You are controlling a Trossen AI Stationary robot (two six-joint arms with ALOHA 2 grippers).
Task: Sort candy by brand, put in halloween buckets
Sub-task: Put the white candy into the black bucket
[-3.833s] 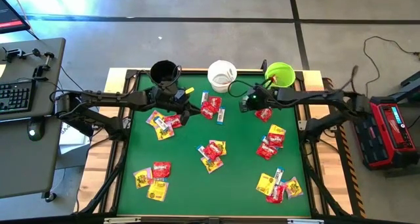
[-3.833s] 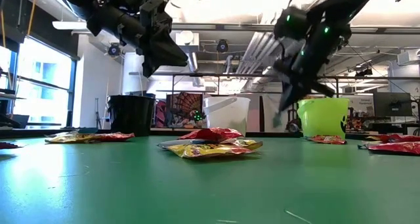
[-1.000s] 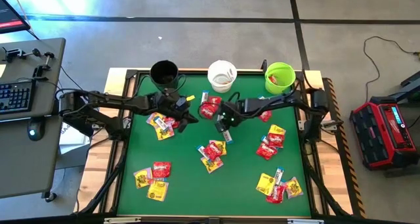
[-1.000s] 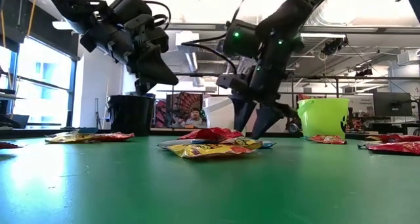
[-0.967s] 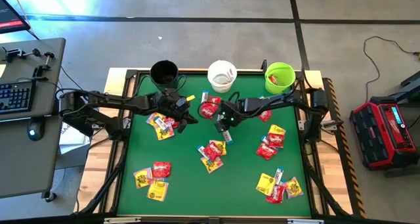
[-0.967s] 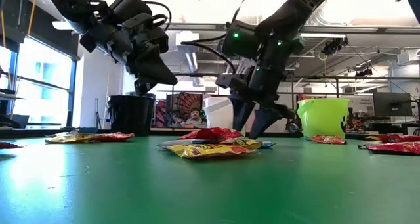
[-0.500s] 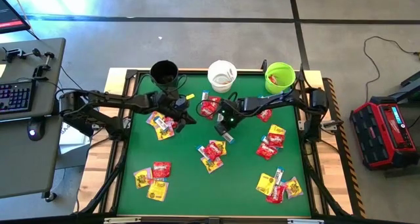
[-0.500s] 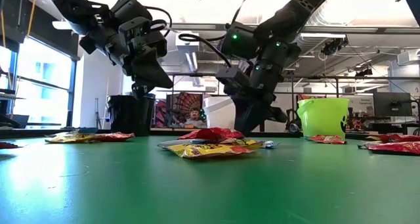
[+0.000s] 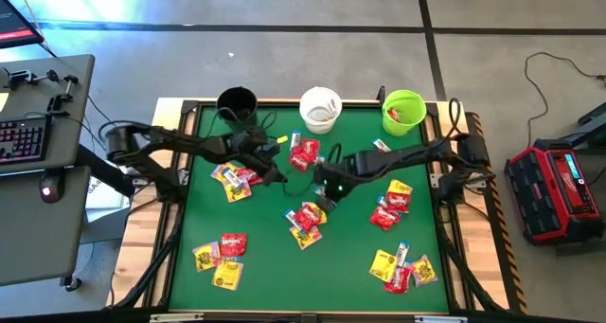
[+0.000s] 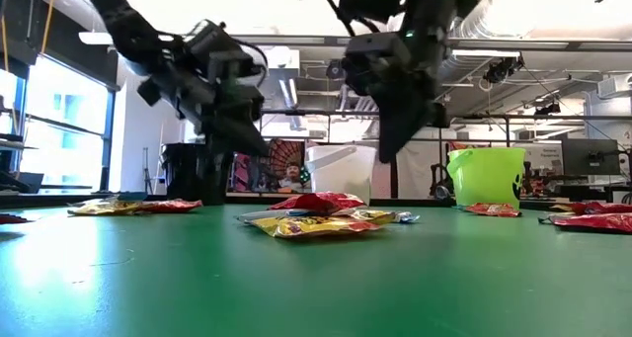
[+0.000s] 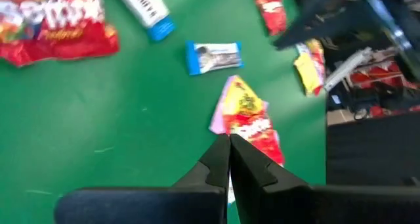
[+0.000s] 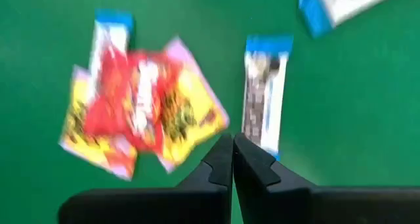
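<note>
Candy packets in red, yellow and white-and-blue lie in several clusters on the green table (image 9: 265, 276). The black bucket (image 9: 237, 103), white bucket (image 9: 320, 107) and green bucket (image 9: 403, 108) stand along the far edge. My left gripper (image 11: 229, 138) is shut and hovers above a red-and-yellow packet (image 11: 248, 119), left of the table's middle (image 9: 277, 178). My right gripper (image 12: 232, 137) is shut with nothing between its fingers. It hangs above the table's middle (image 9: 328, 188), over a white-and-blue packet (image 12: 264, 99) and a red-and-yellow pile (image 12: 138, 112).
More candy lies near the far edge (image 9: 305, 152), at the right (image 9: 393, 202), at the near right (image 9: 402, 266) and at the near left (image 9: 220, 252). A desk with a keyboard (image 9: 21, 138) stands left of the table, and a red case (image 9: 559, 186) right of it.
My right gripper has shut its fingers low over the candy at the table's middle and hangs above the table with nothing in them. The white-and-blue packet has been put down on the table. My left gripper has sunk and rolled, and is now shut.
</note>
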